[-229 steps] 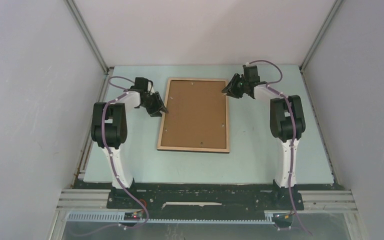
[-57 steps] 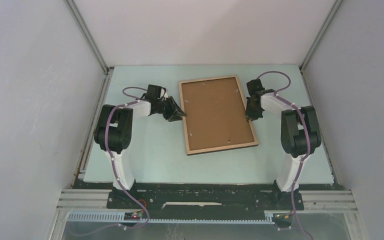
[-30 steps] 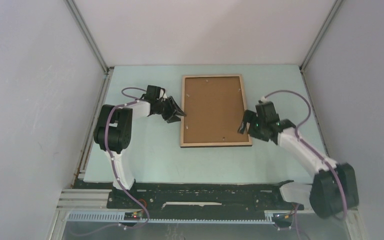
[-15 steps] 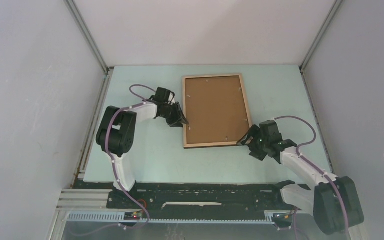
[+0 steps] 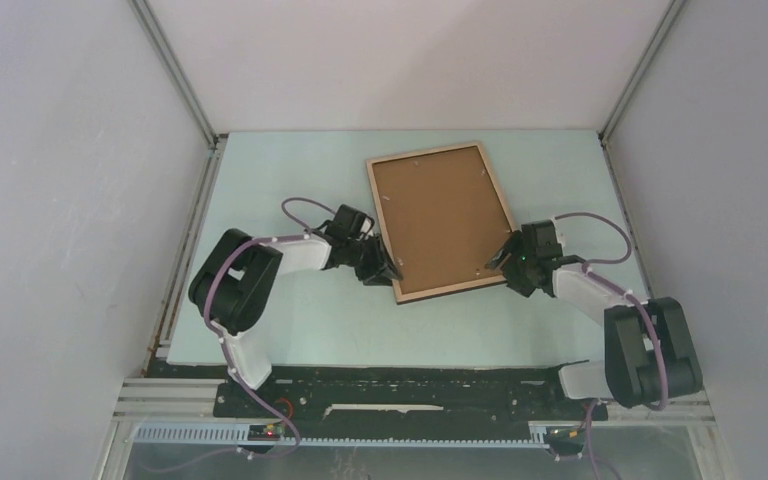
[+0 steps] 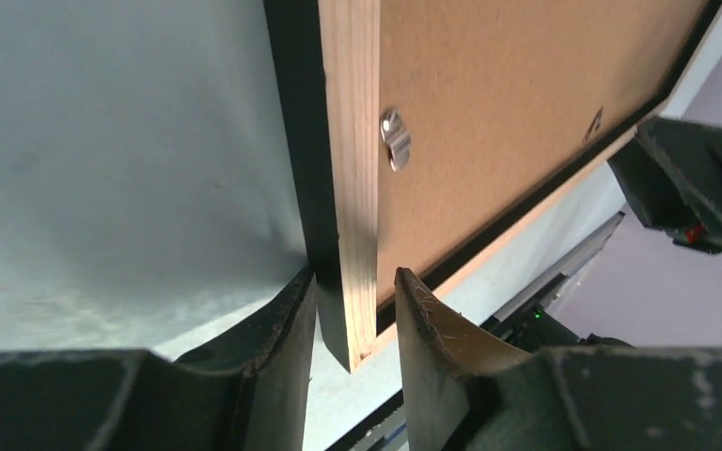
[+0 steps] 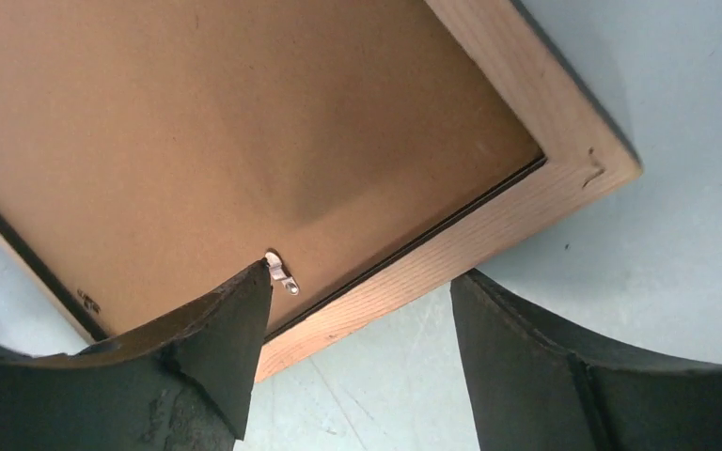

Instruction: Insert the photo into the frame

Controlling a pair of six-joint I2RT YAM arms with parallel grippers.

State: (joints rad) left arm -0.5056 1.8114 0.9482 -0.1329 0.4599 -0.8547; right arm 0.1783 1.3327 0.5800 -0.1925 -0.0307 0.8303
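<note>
The frame [image 5: 452, 287] lies back side up on the table, skewed, its near end swung to the right. A brown backing board [image 5: 440, 215] fills its light wood rim. The photo is hidden. My left gripper [image 5: 388, 272] is at the near left corner. In the left wrist view its narrowly parted fingers [image 6: 355, 277] straddle the frame's rim [image 6: 348, 141], with a small gap at the right finger. My right gripper [image 5: 503, 262] is at the near right corner, open [image 7: 362, 274]. One finger sits over the backing board [image 7: 197, 122] by a metal tab [image 7: 282, 275], the other over the table.
The pale green table [image 5: 290, 320] is walled by grey panels left, right and behind. Small metal tabs [image 6: 395, 139] hold the backing board along the rim. The right arm's black wrist [image 6: 696, 178] shows beyond the frame in the left wrist view.
The frame has turned, its near end swinging right. The left gripper slid down the left rim to the near corner and narrowed. The right gripper came in at the near right corner.
</note>
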